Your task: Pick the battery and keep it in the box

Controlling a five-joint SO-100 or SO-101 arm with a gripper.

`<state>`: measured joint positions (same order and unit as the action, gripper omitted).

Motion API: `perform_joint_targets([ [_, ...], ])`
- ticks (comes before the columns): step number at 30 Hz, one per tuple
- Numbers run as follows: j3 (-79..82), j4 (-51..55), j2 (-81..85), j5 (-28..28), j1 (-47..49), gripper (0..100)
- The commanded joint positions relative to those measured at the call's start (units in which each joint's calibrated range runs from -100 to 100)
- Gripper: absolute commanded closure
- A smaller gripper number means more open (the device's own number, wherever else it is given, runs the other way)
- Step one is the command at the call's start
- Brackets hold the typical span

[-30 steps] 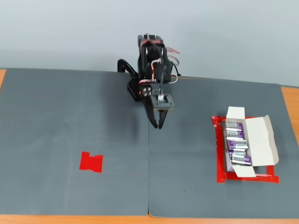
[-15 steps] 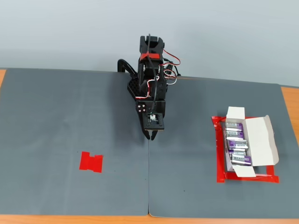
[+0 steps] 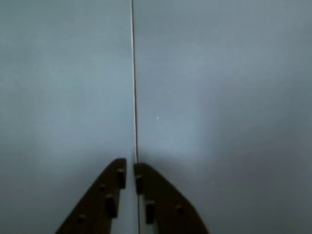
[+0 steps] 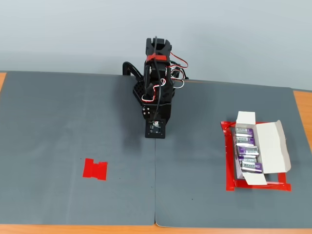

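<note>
The white box (image 4: 273, 146) lies open at the right of the mat in the fixed view, flaps and side lid folded out. Several purple-labelled batteries (image 4: 246, 151) lie side by side in it. No loose battery shows on the mat in either view. My arm (image 4: 157, 92) is folded up at the back middle of the mat, far from the box. In the wrist view my gripper (image 3: 130, 168) is shut with nothing between its dark fingers (image 3: 109, 195), over bare grey mat.
A flat red tape patch (image 4: 95, 169) lies on the left of the grey mat (image 4: 58, 122). A red tape outline (image 4: 258, 186) frames the box. A seam (image 4: 155, 195) runs down the mat's middle and shows in the wrist view (image 3: 134, 73).
</note>
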<state>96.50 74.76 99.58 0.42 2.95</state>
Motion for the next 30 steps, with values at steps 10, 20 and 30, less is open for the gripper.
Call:
perform_joint_targets([
  [10, -3.6, 0.2, 0.0, 0.3, 1.1, 98],
  [20, -3.9, 0.2, -0.2, 0.3, 0.8, 98],
  [30, -3.9, 0.2, -0.2, 0.2, 0.8, 98],
])
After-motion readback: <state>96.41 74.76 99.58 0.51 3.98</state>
